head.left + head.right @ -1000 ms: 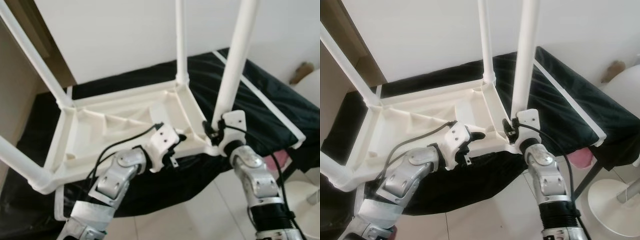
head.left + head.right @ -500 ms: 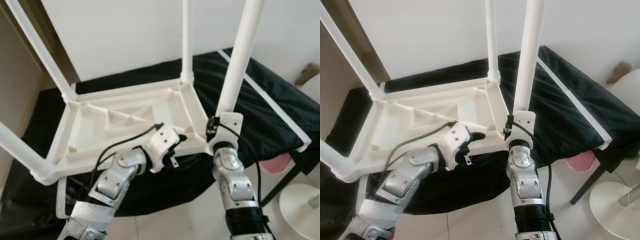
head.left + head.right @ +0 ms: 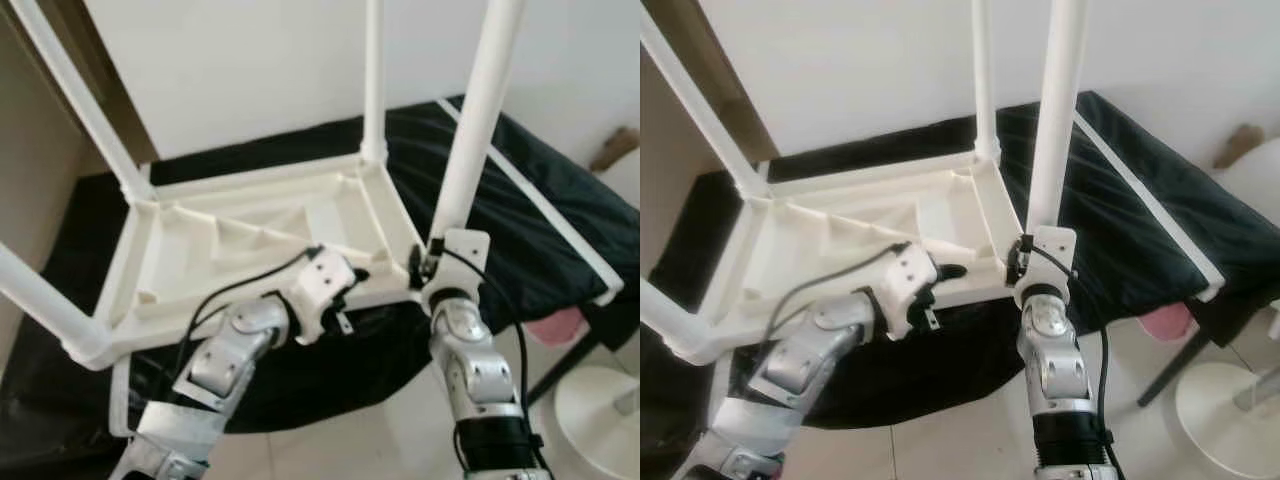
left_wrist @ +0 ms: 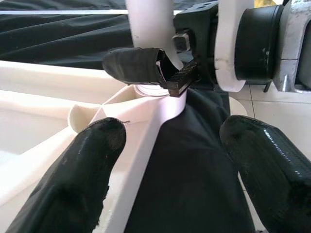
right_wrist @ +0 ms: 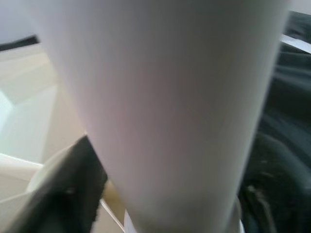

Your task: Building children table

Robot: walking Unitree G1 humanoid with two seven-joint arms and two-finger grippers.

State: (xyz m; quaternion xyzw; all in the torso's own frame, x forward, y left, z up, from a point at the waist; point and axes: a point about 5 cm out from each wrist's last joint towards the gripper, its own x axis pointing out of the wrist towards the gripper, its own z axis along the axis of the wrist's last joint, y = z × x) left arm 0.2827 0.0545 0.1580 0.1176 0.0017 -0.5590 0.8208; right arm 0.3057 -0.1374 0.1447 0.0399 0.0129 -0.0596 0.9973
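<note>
Tabletop [image 3: 250,235], a white plastic children's piece, is lying upside down on a black-draped surface [image 3: 520,200], ribbed underside facing up so the legs can be dropped into the corner sockets. Four white legs are standing up from the corners, and the one at about five o'clock on the tabletop, the near-right leg [image 3: 470,130], is being worked on. The right hand [image 4: 163,73] is open around that leg just above its socket, fingers loose on either side of the tube, probably to press or twist it home, though the joint itself is partly hidden. The left hand [image 4: 165,170] is hovering released at the tabletop's near edge, one finger [image 4: 87,160] over the white rim, the other over the black cloth, seemingly ready to steady the piece against the push. The cloth is hanging over the front toward a pale tiled floor [image 3: 370,440]. Behind, at twelve o'clock, a plain white wall [image 3: 250,70] is rising; a round white base [image 3: 600,410] is standing at four o'clock.
</note>
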